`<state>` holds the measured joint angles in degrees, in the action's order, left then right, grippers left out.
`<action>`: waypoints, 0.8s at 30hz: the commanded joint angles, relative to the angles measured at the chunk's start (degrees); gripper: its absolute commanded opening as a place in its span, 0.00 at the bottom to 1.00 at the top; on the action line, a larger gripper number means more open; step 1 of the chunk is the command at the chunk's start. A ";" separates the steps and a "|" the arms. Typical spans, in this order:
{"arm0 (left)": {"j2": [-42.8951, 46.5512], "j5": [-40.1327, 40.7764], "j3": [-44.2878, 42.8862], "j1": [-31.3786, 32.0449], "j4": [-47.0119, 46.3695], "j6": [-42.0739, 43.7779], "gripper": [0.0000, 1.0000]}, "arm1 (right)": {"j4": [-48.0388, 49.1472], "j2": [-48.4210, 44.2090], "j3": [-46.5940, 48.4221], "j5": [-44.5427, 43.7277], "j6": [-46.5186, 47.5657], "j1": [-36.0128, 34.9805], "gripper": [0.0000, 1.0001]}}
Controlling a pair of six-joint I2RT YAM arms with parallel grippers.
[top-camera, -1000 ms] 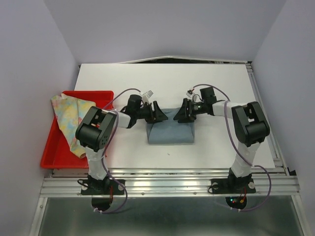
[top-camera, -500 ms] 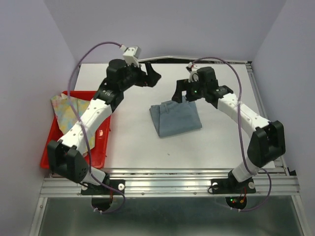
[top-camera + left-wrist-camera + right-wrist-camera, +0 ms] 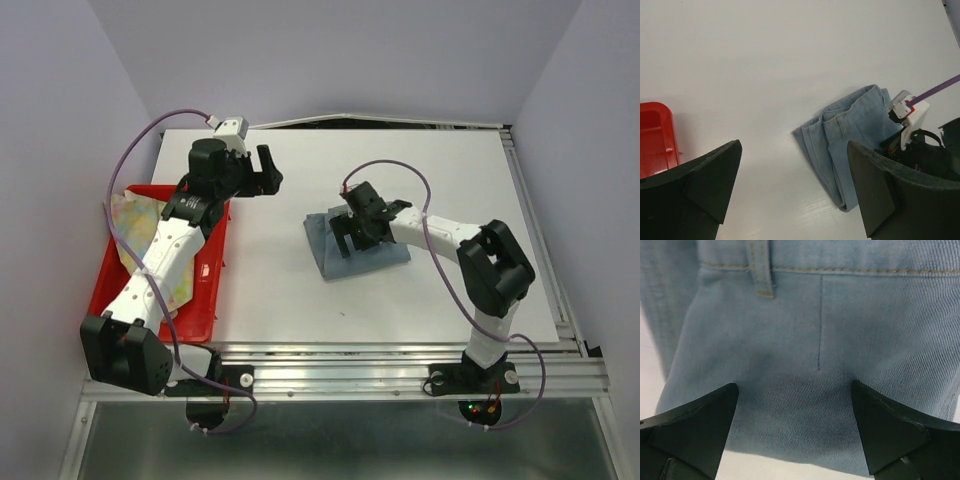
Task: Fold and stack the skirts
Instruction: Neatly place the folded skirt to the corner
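Observation:
The light blue denim skirt [image 3: 375, 257] lies folded in the middle of the white table [image 3: 420, 170]. It also shows in the left wrist view [image 3: 850, 140] and fills the right wrist view [image 3: 810, 365]. My right gripper [image 3: 349, 232] is open, low over the skirt's top, its fingers [image 3: 695, 430] spread just above the cloth. My left gripper [image 3: 267, 172] is open and empty, raised over the table's back left, away from the denim. The floral skirt [image 3: 150, 250] lies crumpled in the red tray [image 3: 205, 290] at the left.
The red tray's corner shows in the left wrist view [image 3: 655, 135]. Purple walls close the table in on three sides. A metal rail [image 3: 340, 375] runs along the near edge.
My right gripper has come down and left onto the denim skirt. My left arm has swung left, back toward the red tray. The denim skirt has shifted little.

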<state>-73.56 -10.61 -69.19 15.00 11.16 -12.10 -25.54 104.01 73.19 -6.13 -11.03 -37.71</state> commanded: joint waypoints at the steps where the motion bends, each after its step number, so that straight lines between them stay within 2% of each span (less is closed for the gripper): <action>1: 0.44 -1.25 -0.68 0.02 -1.75 -0.12 0.98 | -1.71 4.08 0.20 -6.78 -2.68 -0.69 1.00; 5: -0.88 -1.26 -1.47 0.02 -1.75 -0.12 0.99 | -2.40 10.50 2.65 -8.55 -4.09 2.12 0.98; 8: -1.94 -1.25 -1.83 0.02 -1.58 -0.12 0.98 | -3.11 13.85 5.38 -7.32 -2.69 8.87 0.97; 13: -3.43 -0.90 -3.06 -0.24 -0.70 1.55 0.98 | -2.58 17.19 10.03 -3.82 5.21 22.38 0.99; 16: -5.10 -1.69 -5.33 -0.33 0.18 3.91 0.98 | -2.32 18.33 12.93 -0.11 13.80 28.55 1.00; 20: -8.61 -3.53 -8.76 -1.03 3.16 7.79 0.98 | -2.67 22.37 18.91 2.70 24.35 34.36 1.00; 24: -11.95 -9.85 -10.53 -3.66 6.77 8.32 0.98 | -3.37 28.87 26.81 4.28 28.42 39.46 1.00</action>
<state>-84.25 -14.90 -77.01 13.47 14.85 -6.44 -24.88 125.45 96.42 -0.16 7.27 -1.06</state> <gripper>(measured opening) 0.985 0.995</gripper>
